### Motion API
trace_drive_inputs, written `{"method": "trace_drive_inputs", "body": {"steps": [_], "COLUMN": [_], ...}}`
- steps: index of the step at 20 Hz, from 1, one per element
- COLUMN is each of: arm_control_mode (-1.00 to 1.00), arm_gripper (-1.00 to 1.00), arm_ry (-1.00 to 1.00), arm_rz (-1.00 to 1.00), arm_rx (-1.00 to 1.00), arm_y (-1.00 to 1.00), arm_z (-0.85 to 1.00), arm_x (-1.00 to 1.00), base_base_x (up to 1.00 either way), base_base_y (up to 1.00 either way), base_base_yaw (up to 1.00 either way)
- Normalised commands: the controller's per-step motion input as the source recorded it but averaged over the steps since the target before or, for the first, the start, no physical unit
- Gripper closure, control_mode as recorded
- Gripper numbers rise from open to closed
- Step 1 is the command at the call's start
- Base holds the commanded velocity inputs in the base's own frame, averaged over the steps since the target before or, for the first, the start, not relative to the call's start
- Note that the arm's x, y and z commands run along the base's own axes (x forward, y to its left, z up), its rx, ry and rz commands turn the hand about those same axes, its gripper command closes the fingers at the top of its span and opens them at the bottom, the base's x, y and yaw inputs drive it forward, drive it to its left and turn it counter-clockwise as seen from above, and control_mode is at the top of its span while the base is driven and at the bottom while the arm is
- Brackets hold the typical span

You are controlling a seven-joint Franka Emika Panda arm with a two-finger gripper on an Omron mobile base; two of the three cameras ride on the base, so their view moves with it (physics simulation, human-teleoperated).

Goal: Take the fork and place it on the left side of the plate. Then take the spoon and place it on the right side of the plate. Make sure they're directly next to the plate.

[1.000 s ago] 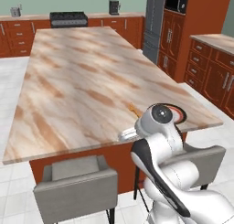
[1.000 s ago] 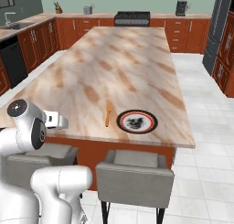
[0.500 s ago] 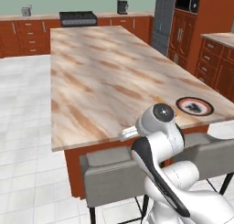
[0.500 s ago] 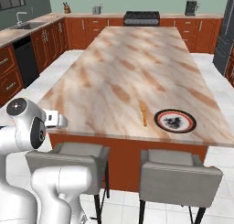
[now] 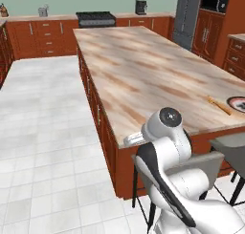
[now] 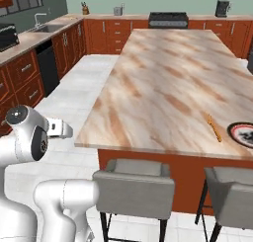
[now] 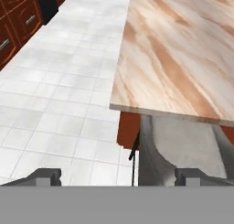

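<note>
Fork (image 6: 213, 127) beside plate (image 6: 240, 134), plate seemingly bare

The white arm is folded close above the base, its elbow raised; the wrist points forward and a little down; the gripper (image 7: 117, 176) hangs in free air, its two dark fingertips (image 7: 45, 176) set wide apart, holding nothing.
</note>
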Motion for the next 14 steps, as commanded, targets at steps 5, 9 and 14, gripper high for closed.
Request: {"method": "trace_drive_inputs", "body": {"steps": [5,9,14], "arm_control_mode": [1.00,1.00,1.00], "arm_gripper": [-1.00,-1.00,-1.00], "arm_ry": [0.00,0.00,0.00], "arm_rz": [0.00,0.00,0.00], "arm_rx": [0.00,0.00,0.00], "arm_y": [0.00,0.00,0.00], "arm_z": [0.00,0.00,0.00], "arm_x": [0.00,0.00,0.00], "base_base_x": [0.81,1.00,0.86], "base_base_y": [1.00,1.00,1.00], "base_base_yaw": [-0.10,-0.15,-0.13]}}
